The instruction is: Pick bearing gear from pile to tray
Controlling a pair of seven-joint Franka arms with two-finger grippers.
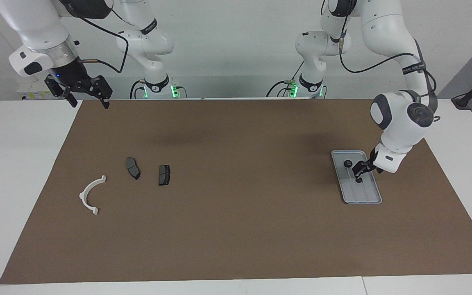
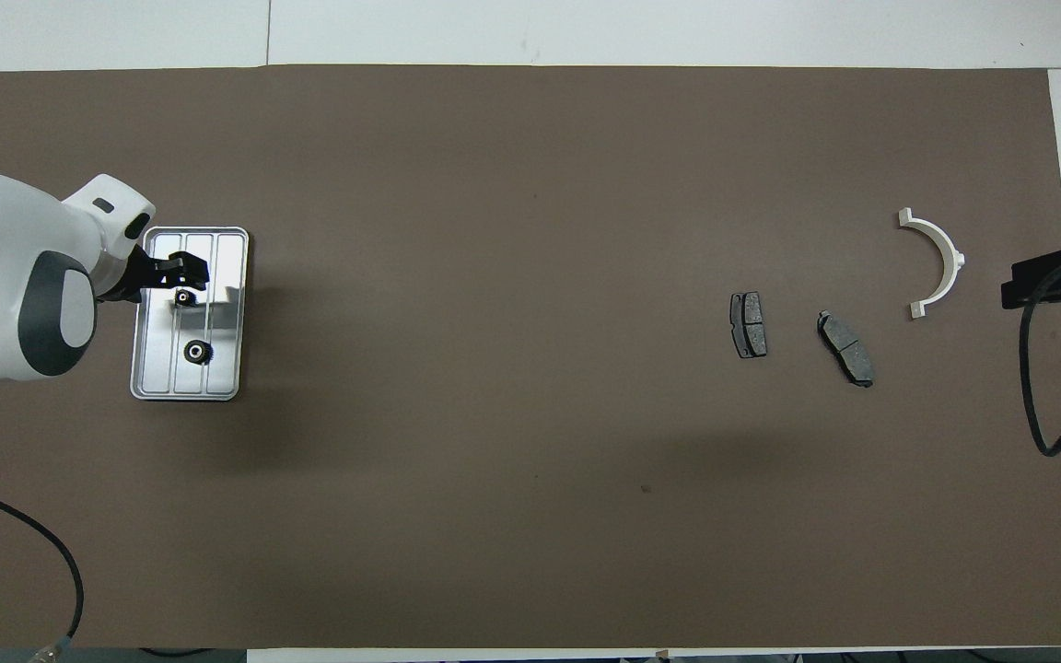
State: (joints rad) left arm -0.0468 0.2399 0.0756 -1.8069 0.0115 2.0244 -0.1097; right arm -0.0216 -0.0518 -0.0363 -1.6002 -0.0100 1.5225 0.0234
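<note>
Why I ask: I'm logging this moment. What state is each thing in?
Left hand: open, over the tray.
Right hand: open, raised, waiting at its own end of the table.
Tray: flat on the mat, holds two gears.
Near gear: lying in the tray.
Far gear: lying in the tray, under the left hand.
Pads: flat on the mat, apart.
Arc: on the mat, untouched.
</note>
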